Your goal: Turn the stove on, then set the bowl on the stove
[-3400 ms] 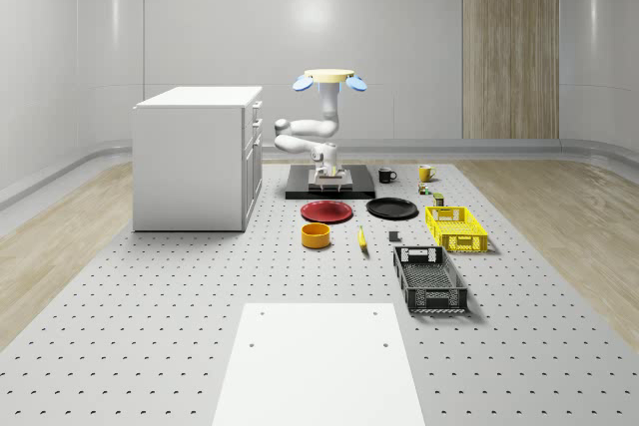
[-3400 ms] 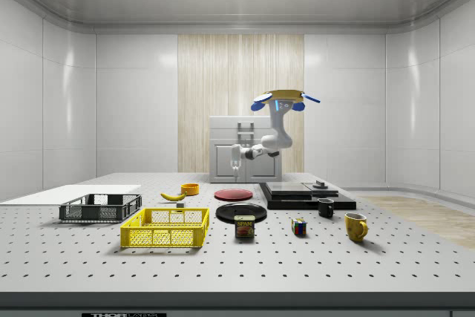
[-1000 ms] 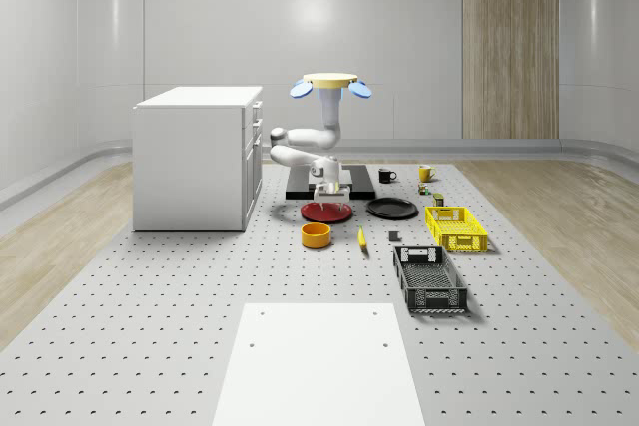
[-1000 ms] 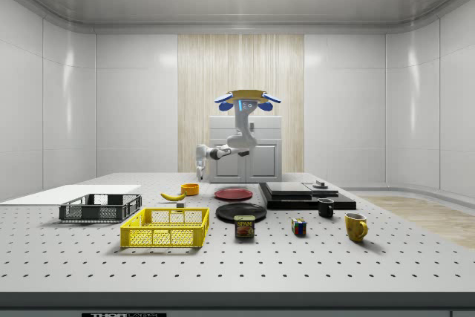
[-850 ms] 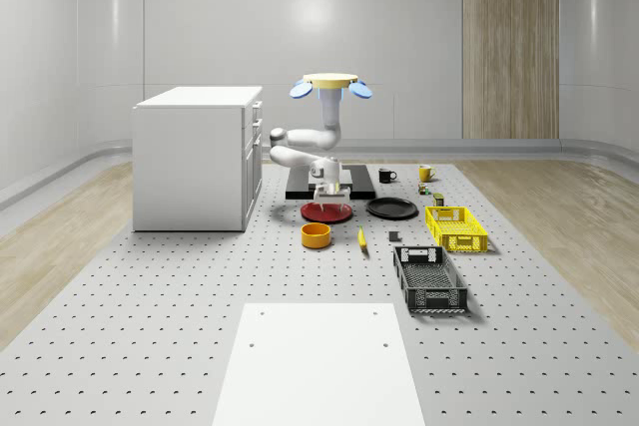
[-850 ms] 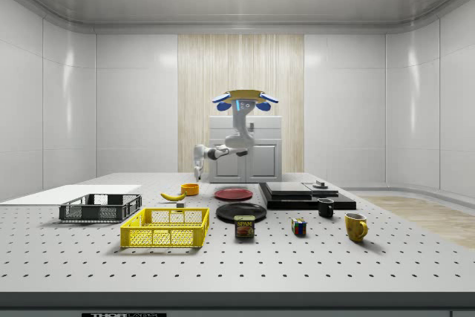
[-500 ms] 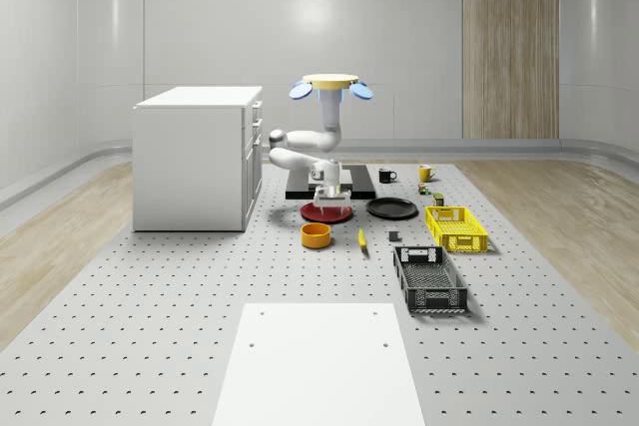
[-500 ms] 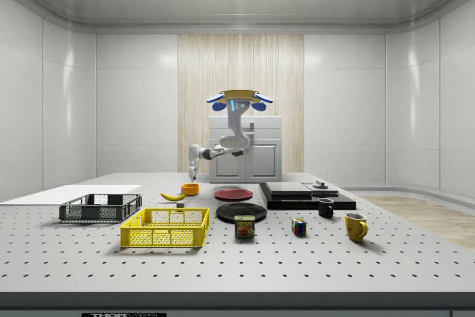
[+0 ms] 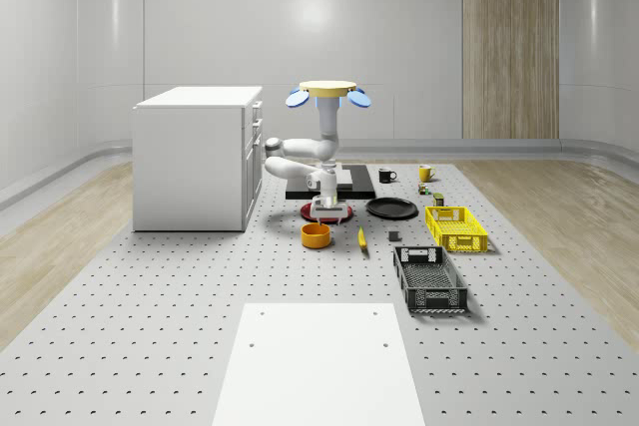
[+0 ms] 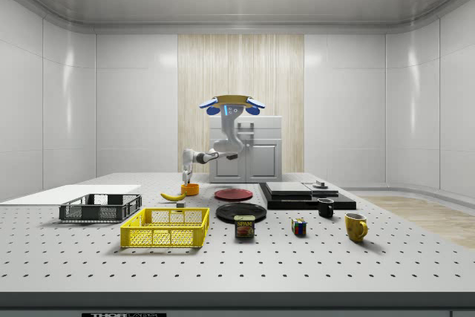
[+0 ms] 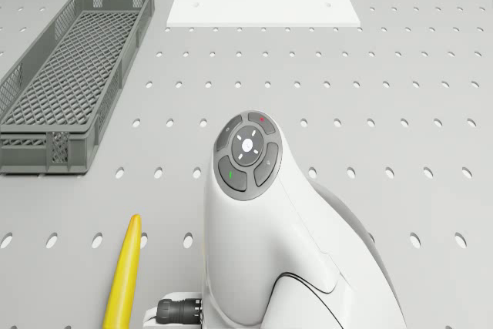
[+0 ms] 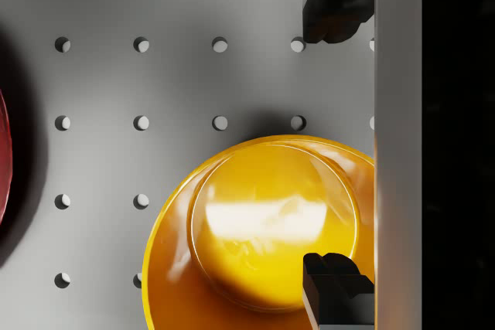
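The orange bowl stands on the table in front of the red plate; it is also in the side view. The black stove lies further back, with a small grey knob on top. My drone hovers roughly over the red plate. The arm reaches down and forward, so my gripper hangs just above the bowl. In the wrist view the gripper is open: one fingertip is over the bowl, the other is beyond its rim.
A white cabinet stands at the whole-scene view's left. A banana, black plate, yellow crate and grey crate lie right of the bowl. Mugs sit behind; a white board lies in front.
The drone and arm have come away from the stove toward the front of the table. The gripper has passed over the red plate and dropped lower, ending above the bowl.
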`<state>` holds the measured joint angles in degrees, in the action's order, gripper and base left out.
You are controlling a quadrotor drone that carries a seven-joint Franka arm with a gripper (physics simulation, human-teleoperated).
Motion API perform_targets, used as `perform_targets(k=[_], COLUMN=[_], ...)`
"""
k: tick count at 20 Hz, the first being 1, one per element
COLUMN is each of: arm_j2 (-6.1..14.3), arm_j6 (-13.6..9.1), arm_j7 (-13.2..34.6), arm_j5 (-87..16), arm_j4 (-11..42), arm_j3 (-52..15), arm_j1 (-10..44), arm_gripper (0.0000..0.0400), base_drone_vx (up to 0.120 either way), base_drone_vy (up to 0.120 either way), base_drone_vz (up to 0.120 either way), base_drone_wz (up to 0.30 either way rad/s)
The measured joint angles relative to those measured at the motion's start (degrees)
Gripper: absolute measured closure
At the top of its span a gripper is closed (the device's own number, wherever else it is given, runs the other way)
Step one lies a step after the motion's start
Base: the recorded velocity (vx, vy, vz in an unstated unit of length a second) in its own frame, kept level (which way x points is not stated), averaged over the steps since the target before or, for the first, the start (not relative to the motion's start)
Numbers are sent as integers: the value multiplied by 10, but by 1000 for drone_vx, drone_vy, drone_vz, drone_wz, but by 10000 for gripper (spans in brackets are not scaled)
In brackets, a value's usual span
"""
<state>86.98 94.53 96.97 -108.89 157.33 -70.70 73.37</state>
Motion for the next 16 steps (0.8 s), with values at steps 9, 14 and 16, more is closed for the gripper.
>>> perform_targets(k=[9, 14, 16], arm_j2=[-2, -3, -5], arm_j6=[20, 27, 28], arm_j7=[0, -1, 1], arm_j5=[-42, -62, -68], arm_j4=[-14, -16, -17], arm_j3=[45, 66, 72], arm_j1=[6, 4, 5], arm_gripper=[0, 0, 0], base_drone_vx=[0, 0, 0], base_drone_vy=[0, 0, 0], base_drone_vz=[0, 0, 0], base_drone_wz=[0, 0, 0])
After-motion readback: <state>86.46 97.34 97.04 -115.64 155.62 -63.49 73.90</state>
